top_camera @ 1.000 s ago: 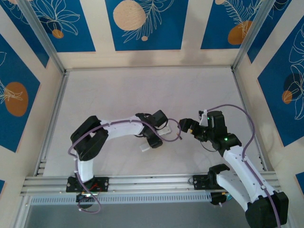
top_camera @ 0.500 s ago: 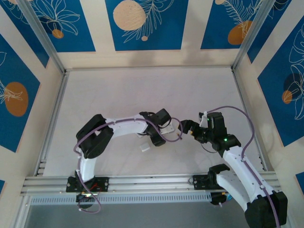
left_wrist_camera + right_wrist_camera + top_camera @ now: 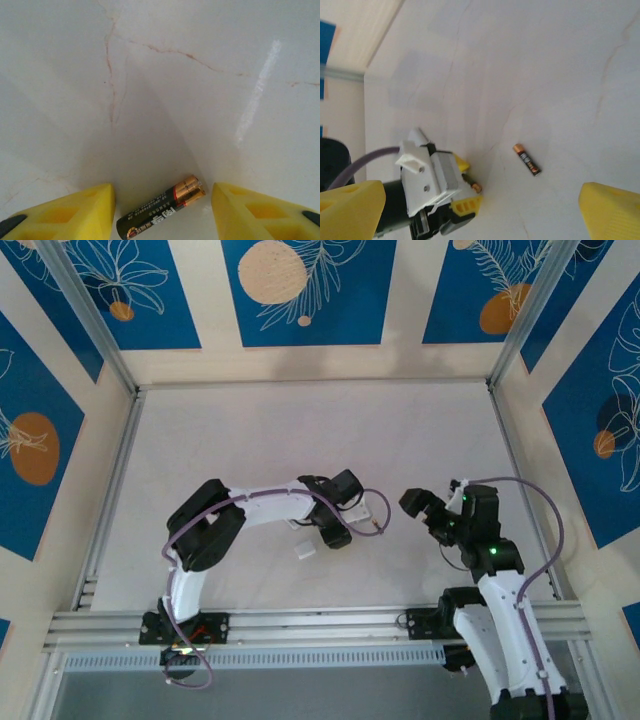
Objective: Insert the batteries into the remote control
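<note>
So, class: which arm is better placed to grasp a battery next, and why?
Left. The left gripper is down at the table with a battery lying between its yellow fingers. The right gripper stands open, apart from the other battery.

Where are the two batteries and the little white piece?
First battery (image 3: 161,211), left wrist view, middle of its dark body.
Second battery (image 3: 527,160), right wrist view, lying alone, middle of its body.
Little white piece (image 3: 304,551), top view, its centre.
</note>
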### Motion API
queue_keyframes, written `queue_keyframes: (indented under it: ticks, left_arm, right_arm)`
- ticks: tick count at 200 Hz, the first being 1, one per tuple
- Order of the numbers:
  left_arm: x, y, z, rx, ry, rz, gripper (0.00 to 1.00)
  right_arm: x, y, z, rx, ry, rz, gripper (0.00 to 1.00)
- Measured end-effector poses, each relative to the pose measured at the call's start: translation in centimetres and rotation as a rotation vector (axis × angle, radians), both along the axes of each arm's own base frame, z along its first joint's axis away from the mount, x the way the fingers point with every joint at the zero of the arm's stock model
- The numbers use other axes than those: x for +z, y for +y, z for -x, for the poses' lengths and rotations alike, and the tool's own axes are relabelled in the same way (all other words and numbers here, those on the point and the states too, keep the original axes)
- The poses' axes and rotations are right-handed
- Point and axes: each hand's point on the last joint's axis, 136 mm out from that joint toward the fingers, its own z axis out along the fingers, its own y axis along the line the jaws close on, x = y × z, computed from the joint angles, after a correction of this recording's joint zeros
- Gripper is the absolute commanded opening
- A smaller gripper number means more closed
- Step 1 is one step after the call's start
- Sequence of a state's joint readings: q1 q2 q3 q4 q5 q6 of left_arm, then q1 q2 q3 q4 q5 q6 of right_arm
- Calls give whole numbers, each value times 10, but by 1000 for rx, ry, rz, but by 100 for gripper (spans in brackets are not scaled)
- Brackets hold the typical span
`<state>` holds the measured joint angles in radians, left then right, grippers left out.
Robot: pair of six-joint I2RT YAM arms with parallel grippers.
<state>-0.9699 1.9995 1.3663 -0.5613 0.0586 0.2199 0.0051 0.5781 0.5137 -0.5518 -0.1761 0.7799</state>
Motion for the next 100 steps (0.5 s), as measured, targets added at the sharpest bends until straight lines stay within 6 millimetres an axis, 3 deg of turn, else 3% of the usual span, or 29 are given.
queue_keyframes:
  ticks: [19,30,100]
  left_arm:
    - [0,-1,0,-1,1,1,38]
    - [0,-1,1,0,4,4,37]
    - [0,-2,3,2,18,11,19]
  right_arm:
    - [3,-12,1,-52,-9,-15,99]
    - [4,-15,1,-64,-8,-23,99]
    - [4,-8,4,-34,1,-64,99]
